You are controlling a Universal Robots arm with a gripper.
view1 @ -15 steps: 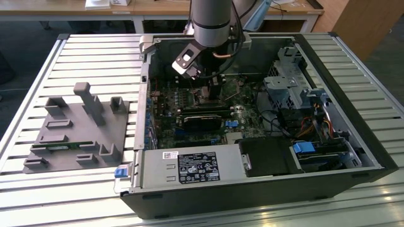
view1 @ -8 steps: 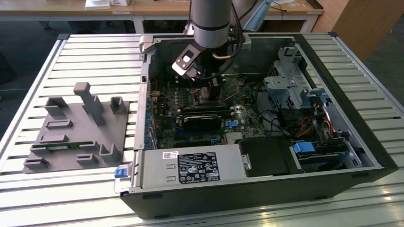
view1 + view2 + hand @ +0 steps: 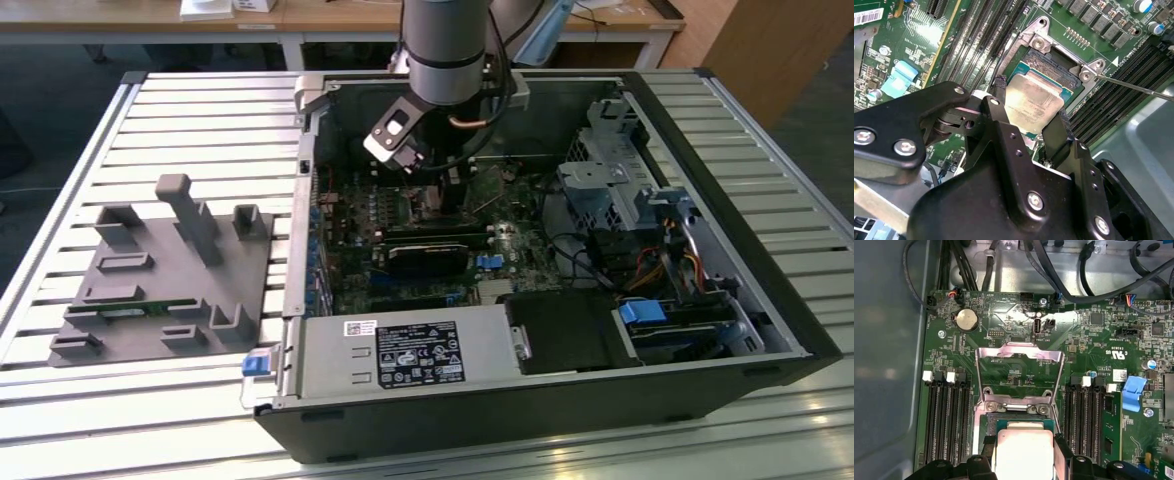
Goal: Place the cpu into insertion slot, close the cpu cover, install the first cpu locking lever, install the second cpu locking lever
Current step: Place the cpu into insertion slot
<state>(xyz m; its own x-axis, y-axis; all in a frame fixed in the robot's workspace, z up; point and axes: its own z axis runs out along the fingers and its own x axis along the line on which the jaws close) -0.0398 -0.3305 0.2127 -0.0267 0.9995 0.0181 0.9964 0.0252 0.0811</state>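
Hand (image 3: 1030, 100) grasped the cpu (image 3: 1035, 95) in the second wrist view, a black finger (image 3: 1000, 97) pressed against each of two opposite edges; the chip sat level over the insertion slot (image 3: 1054, 67), whose dark contact field showed past one edge; whether it was fully seated could not be told; the cpu cover (image 3: 1019, 347) stood swung open beyond the slot, green board visible through its square opening; a thin locking lever (image 3: 1134, 86) stuck out free beside the socket frame; black memory slots (image 3: 946, 420) flanked the socket; at the upper centre of the exterior view the arm (image 3: 447, 50) reached down into the open computer case (image 3: 747, 230), which lay on the slatted worktop (image 3: 200, 110); a grey fixture (image 3: 174, 270) rested at the exterior view's left.
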